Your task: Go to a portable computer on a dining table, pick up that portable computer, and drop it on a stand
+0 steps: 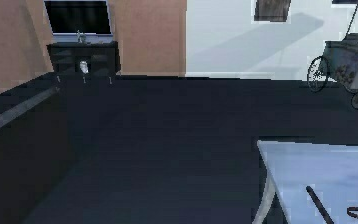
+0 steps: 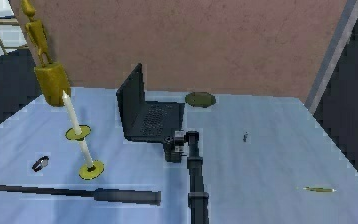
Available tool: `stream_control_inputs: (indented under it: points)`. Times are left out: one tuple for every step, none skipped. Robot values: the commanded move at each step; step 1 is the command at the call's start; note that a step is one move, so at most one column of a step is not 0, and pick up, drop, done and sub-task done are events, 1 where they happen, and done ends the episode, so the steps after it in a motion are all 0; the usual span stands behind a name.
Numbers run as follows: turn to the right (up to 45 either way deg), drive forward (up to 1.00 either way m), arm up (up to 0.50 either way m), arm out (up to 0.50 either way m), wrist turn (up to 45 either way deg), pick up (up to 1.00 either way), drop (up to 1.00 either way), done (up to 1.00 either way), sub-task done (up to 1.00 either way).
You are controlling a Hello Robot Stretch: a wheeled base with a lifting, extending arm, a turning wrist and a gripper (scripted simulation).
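Note:
An open dark laptop (image 2: 142,105) stands on the pale blue dining table (image 2: 277,150), screen upright on its left side. The dark arm bar (image 2: 197,185) rises from the bottom edge of the arm side view. The gripper (image 2: 174,143) sits at the laptop's near right corner. With the laptop on the table right behind it, I cannot tell whether it holds anything. In the forward view a dark low stand (image 1: 84,55) with a television (image 1: 79,17) on it is against the far wall at upper left.
On the table are a tall yellow-and-white candle-like post (image 2: 59,85) on a round base, a long dark rod (image 2: 77,193), a small dark object (image 2: 39,162), a dark round dish (image 2: 200,99) and a thin pen (image 2: 317,188). A wheeled pram (image 1: 349,65) stands far right.

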Motion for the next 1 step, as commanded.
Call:
stream_control_inputs:
  points:
    - [0.0,0.0,0.1,0.0,0.0,0.0,0.0,0.0,0.0]
